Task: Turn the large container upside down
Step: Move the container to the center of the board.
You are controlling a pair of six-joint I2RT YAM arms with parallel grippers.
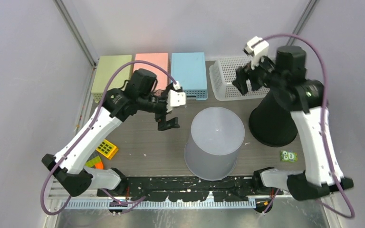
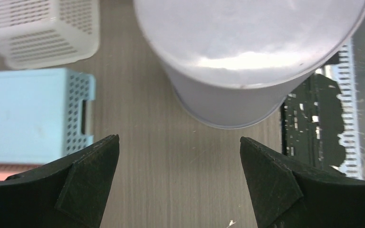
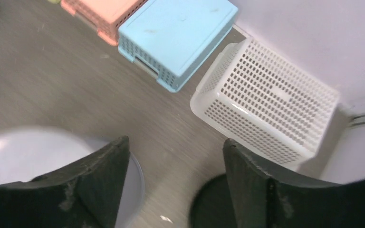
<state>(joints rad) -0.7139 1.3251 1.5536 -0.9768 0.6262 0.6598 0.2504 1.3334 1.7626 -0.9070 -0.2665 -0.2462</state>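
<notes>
Nearest the arm bases, the large grey container (image 1: 215,142) stands on the tabletop (image 1: 142,142), close to its front edge and the black rail (image 1: 185,183). Its closed, flat face is uppermost, so by my reading it has yet to be turned over and the job is still ahead. The main risk now is knocking it. It looks light and tall, so a nudge could slide it onto the rail or tip it.

The small yellow toy (image 1: 107,148) and the green tile (image 1: 288,155) lie well apart from it and pose little trouble.

Further in, the left arm (image 1: 95,128) holds its jaws spread as wide as they go, empty, just beside the container's upper left. A careless swing to the right, or its purple cable (image 1: 116,78) dragging, would knock the container.

The right arm (image 1: 313,128) has its jaws parted with nothing between them, poised above the white basket, near the black cone (image 1: 273,118) that stands just beside the container. Dropping or sweeping low could topple the cone against it.

Farthest back, the white basket (image 1: 228,78) sits under the right jaws and could be snagged; the blue box (image 1: 188,71) seems safely out of reach.
</notes>
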